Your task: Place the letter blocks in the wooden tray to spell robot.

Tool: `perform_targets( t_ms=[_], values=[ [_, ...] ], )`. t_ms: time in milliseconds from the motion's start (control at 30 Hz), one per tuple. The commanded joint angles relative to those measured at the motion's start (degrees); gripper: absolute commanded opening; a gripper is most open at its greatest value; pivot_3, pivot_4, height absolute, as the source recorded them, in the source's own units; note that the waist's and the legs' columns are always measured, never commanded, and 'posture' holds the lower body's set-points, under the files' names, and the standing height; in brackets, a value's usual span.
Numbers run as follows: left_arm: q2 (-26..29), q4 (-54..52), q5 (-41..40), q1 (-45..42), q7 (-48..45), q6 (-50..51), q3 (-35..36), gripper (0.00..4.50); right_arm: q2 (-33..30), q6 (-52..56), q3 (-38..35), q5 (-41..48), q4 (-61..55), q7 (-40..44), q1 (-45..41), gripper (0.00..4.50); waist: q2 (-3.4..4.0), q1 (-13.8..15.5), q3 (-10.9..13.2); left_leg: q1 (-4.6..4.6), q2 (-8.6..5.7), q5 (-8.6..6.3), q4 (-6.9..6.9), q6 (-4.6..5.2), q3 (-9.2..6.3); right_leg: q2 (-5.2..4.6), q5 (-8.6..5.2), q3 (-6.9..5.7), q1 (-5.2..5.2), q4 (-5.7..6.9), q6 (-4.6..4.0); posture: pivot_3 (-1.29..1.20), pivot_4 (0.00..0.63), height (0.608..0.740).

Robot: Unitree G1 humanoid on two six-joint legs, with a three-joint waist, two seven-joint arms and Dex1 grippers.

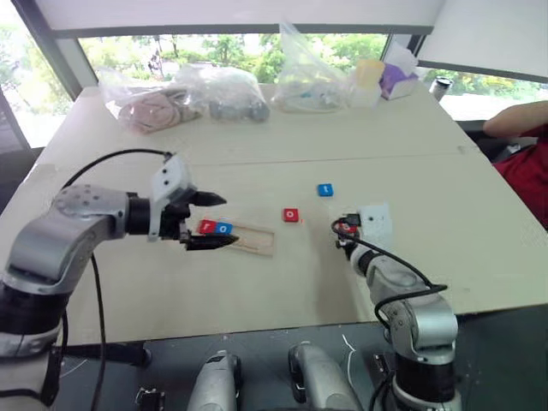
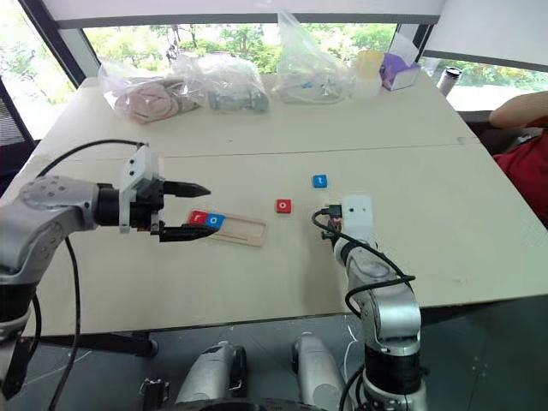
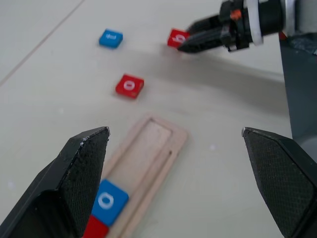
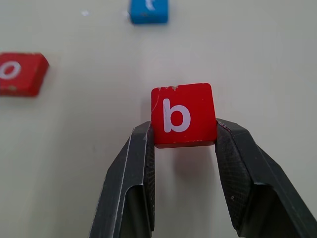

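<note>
Beige tabletop (image 1: 479, 231) beneath a bright window carries the whole scene, with three clear plastic bags (image 1: 223, 92) of odds and ends lined up along its far edge and a person's red sleeve (image 1: 527, 171) at the right.

We count five letter blocks, three red and two blue, each a small flat square with a white lowercase letter. Two already lie in the wooden tray (image 1: 250, 238): the red r block (image 1: 206, 227) at its left end and the blue o block (image 1: 223, 229) touching it. The tray is a long, narrow light-wood frame with a raised rim; its long axis runs roughly left to right across the table, the right end angled slightly toward us, and the rest of its slot is bare wood.

The red o block (image 1: 291, 215) lies flat on the table just right of the tray. The blue t block (image 1: 324, 190) lies a little farther back and to the right, apart from it.

The fifth, the red b block (image 4: 183, 115), is pinched by its two side edges in the right gripper (image 4: 184, 141), its letter upright and facing the wrist camera; this gripper is near the table, right of the loose red o.

We see the left gripper (image 1: 211, 221) hovering at the tray's left end over the two placed blocks, its black fingers (image 3: 81, 168) spread wide apart and holding nothing.
</note>
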Motion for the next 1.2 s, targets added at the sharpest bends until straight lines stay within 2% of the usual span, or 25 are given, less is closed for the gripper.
perform_targets(
  t_ms=[33,100,267,467,500,567,633,700,800,833,900,967,1067,1200],
  values=[
    [1.7,0.5,0.2,-2.1,-2.3,-1.0,-0.1,4.50,2.0,1.0,-0.6,0.7,-1.7,-1.0,-0.8,1.13,0.01,-0.4,0.0,0.29,0.02,0.00,-0.06,0.00,-0.01,0.00,-0.03,0.00,0.25,-0.02,0.01,0.00,0.150,0.740],
    [2.4,1.6,0.6,-2.8,-3.4,-1.4,-0.6,4.50,2.9,1.6,-0.9,0.4,0.1,-1.7,-0.8,1.13,0.01,-0.4,0.0,0.50,0.05,0.00,-0.22,0.00,-0.04,-0.08,-0.04,0.00,0.43,-0.09,0.01,0.00,0.150,0.740],
    [3.2,3.5,1.7,-2.7,-4.6,-2.4,-1.0,4.50,4.6,2.0,-0.2,0.5,2.6,-3.1,-0.8,1.13,-0.01,-0.4,0.0,0.34,0.00,0.00,-0.28,0.00,0.01,-0.18,-0.05,0.00,0.32,-0.13,-0.07,0.00,0.150,0.740],
    [4.5,2.4,1.5,-0.5,-6.6,-1.7,-1.3,4.50,4.4,3.2,-0.3,1.4,3.1,-3.8,-1.2,4.19,-0.02,-0.4,0.0,0.31,-0.03,0.00,-0.31,0.00,0.05,-0.23,-0.09,0.03,0.34,-0.20,0.00,0.00,0.150,0.740],
    [5.1,2.0,1.9,0.0,-7.2,-2.1,-1.7,4.50,3.5,4.6,-0.7,1.2,2.3,-4.0,-1.8,4.43,-0.02,-0.4,0.0,0.32,-0.03,0.00,-0.31,0.00,0.03,-0.23,-0.09,0.03,0.35,-0.19,0.00,0.00,0.150,0.740],
    [5.8,1.2,1.9,0.7,-7.9,-2.2,-2.1,4.50,0.4,7.4,-1.6,1.5,-0.9,-2.7,-3.1,4.43,-0.02,-0.1,0.0,0.32,-0.03,0.00,-0.29,0.00,0.01,-0.24,-0.09,0.03,0.36,-0.18,-0.01,0.00,0.150,0.740],
    [6.0,0.5,1.1,1.2,-8.1,-1.7,-1.8,4.50,-6.6,7.2,-0.8,1.8,-4.2,0.9,-4.0,4.43,0.00,0.2,0.0,0.29,-0.04,0.00,-0.27,0.00,0.02,-0.28,-0.09,0.03,0.35,-0.20,-0.02,0.00,0.150,0.740],
    [6.3,-0.1,0.1,1.5,-8.7,-1.1,-1.1,4.50,-14.3,4.8,-0.1,5.5,-6.2,9.1,-5.0,4.43,0.06,0.4,0.1,0.25,-0.11,0.00,-0.27,0.00,0.07,-0.35,-0.10,0.03,0.35,-0.32,-0.01,0.00,0.150,0.740],
    [7.3,-1.0,-2.2,1.7,-10.3,0.1,0.1,4.50,-25.3,-3.3,-2.6,13.4,-5.2,25.6,-3.8,4.43,0.04,0.6,0.1,0.23,-0.09,-0.01,-0.37,0.03,0.11,-0.31,-0.09,0.03,0.41,-0.59,0.00,0.00,0.150,0.740],
    [7.9,-1.6,-2.2,2.1,-10.7,0.0,0.0,4.50,-30.8,-9.0,-1.9,12.6,-2.6,30.7,-2.1,4.43,0.04,0.6,0.1,0.23,-0.03,-0.03,-0.41,0.06,0.09,-0.23,-0.08,0.00,0.44,-0.68,0.02,0.00,0.150,0.740],
    [8.9,-2.7,-2.1,3.3,-11.2,-0.4,-0.4,4.50,-37.8,-18.7,-0.5,10.9,3.1,37.9,0.4,4.43,0.05,1.0,0.1,0.24,-0.03,-0.07,-0.53,0.13,0.05,-0.17,-0.10,-0.02,0.44,-0.72,0.04,0.00,0.150,0.740],
    [9.1,-4.4,-2.9,4.6,-11.0,0.0,-0.3,4.50,-41.2,-27.8,0.0,11.4,10.7,45.0,1.1,4.43,0.03,1.0,0.1,0.25,-0.06,-0.10,-0.56,0.17,0.06,-0.14,-0.12,-0.04,0.49,-0.82,0.06,0.00,0.150,0.740],
    [8.6,-6.9,-4.6,5.5,-9.9,1.3,0.2,4.50,-43.0,-39.0,1.0,11.6,21.1,52.8,0.2,4.43,-0.01,1.0,0.1,0.24,-0.04,-0.10,-0.48,0.18,0.11,-0.15,-0.11,-0.02,0.51,-0.82,0.06,0.00,0.150,0.740],
    [8.8,-7.7,-4.7,5.1,-8.4,2.0,0.6,4.50,-42.6,-49.5,4.2,8.4,36.0,57.7,-5.7,4.43,0.00,0.9,0.1,0.33,-0.05,-0.10,-0.28,0.18,0.13,-0.14,-0.07,0.00,0.64,-0.81,0.12,0.00,0.150,0.740]
  ],
)
